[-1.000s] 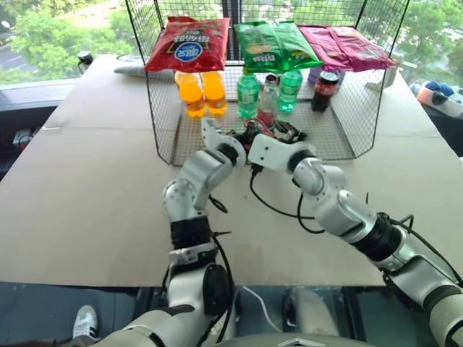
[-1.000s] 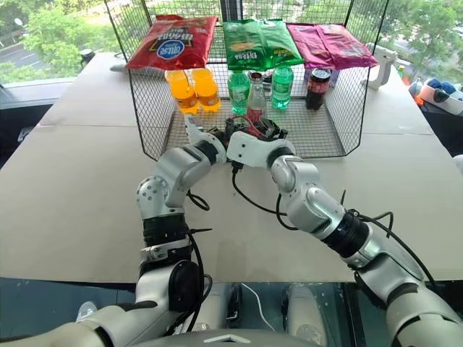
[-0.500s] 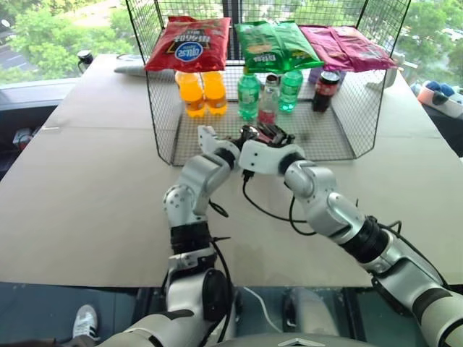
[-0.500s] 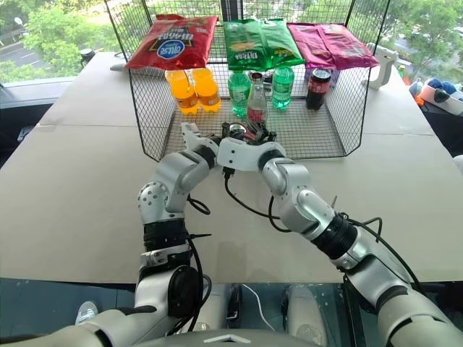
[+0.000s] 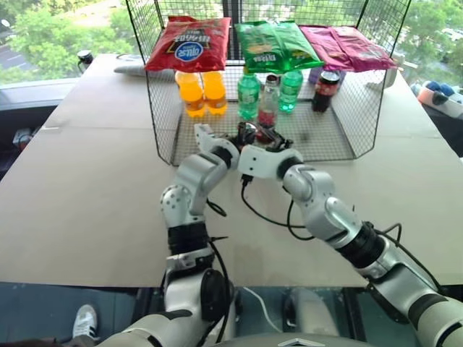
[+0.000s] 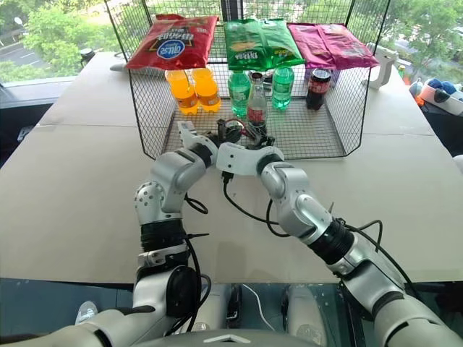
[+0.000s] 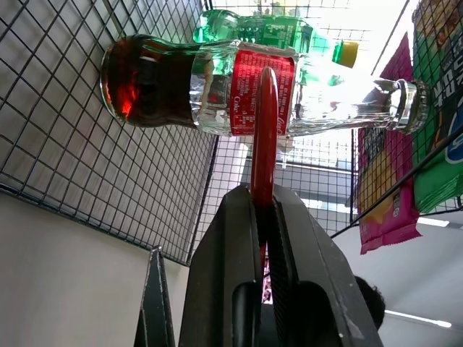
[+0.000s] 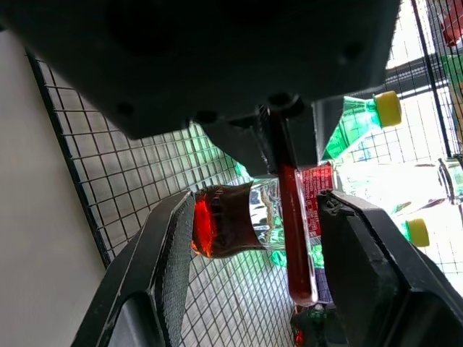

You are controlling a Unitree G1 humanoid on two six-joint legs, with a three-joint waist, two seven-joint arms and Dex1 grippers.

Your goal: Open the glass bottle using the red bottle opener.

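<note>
The glass bottle (image 5: 268,100) stands upright inside the wire basket, with dark liquid at its bottom, a red label and its metal cap (image 7: 415,105) on. My left gripper (image 7: 262,199) is shut on the red bottle opener (image 7: 265,123), which points edge-on at the bottle's label. The left gripper (image 5: 242,133) sits at the basket's open front, short of the bottle. My right gripper (image 8: 257,206) is open just behind it, and between its fingers I see the opener (image 8: 292,231) and the bottle (image 8: 228,224) beyond. In the head view the right gripper (image 5: 272,138) is beside the left one.
The wire basket (image 5: 163,108) stands on the brown table (image 5: 94,181). Chip bags (image 5: 189,42) lie on its top. Inside stand two orange bottles (image 5: 202,92), green bottles (image 5: 248,92) either side of the glass bottle, and a dark cola bottle (image 5: 325,88).
My right arm has swung its elbow in a little towards the left arm. Both grippers stay at the basket's front, with the opener still in the left one.
</note>
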